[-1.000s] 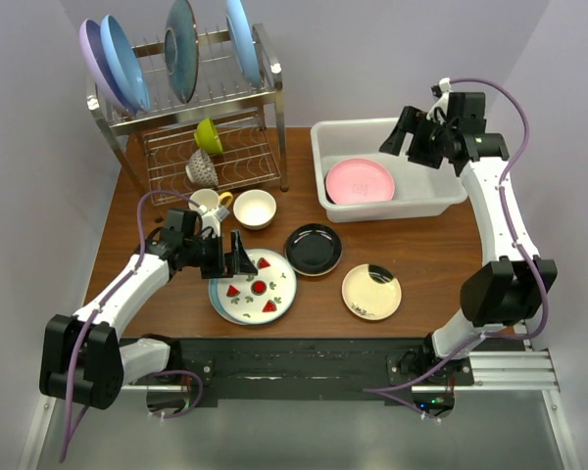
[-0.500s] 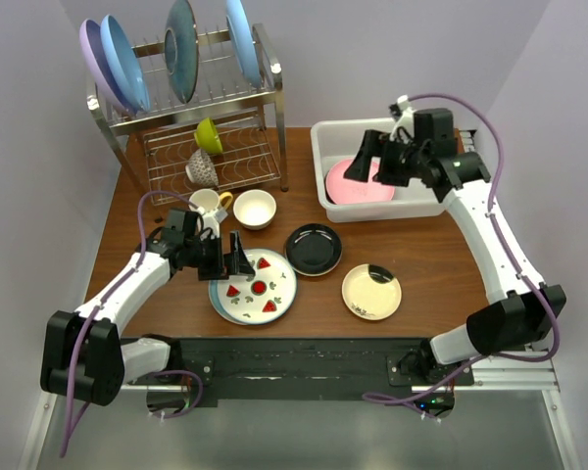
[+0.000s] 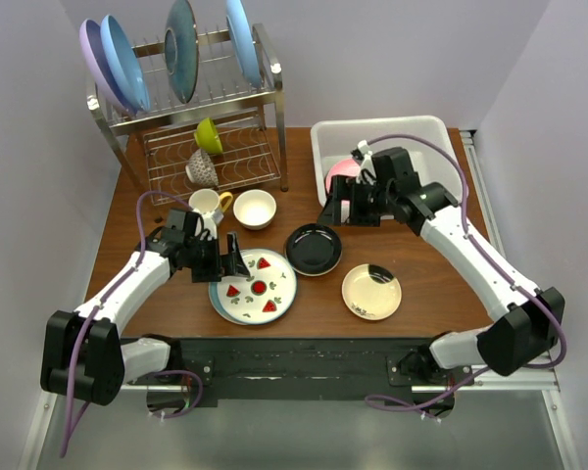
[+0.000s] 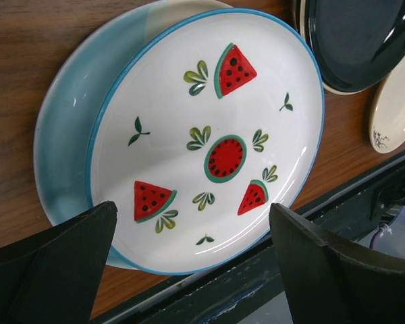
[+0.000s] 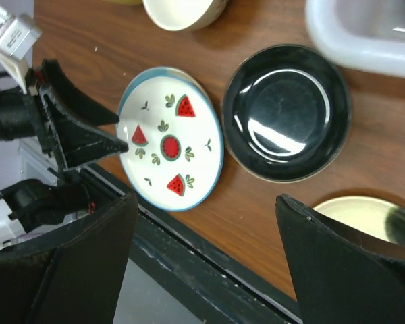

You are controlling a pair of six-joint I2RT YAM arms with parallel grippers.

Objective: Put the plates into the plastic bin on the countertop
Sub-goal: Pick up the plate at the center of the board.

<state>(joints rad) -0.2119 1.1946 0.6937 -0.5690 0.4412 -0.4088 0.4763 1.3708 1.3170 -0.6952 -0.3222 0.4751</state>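
Now the right gripper (image 3: 339,213) has swung off the bin (image 3: 412,127), jaws wide and empty, to hang over the black plate (image 3: 314,250). Pink plate (image 3: 339,172) lies in the bin: delivered. Left gripper (image 3: 233,262), also wide open, straddles the fruit plate's (image 3: 265,289) edge on the countertop (image 3: 431,255).

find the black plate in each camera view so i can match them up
top external: the black plate lies mid-table, up and right of the watermelon plate.
left wrist: black plate in the upper right corner, cut off by the frame.
right wrist: black plate right of centre, fully in view.
shared landmark: the watermelon plate, next to it in all three.
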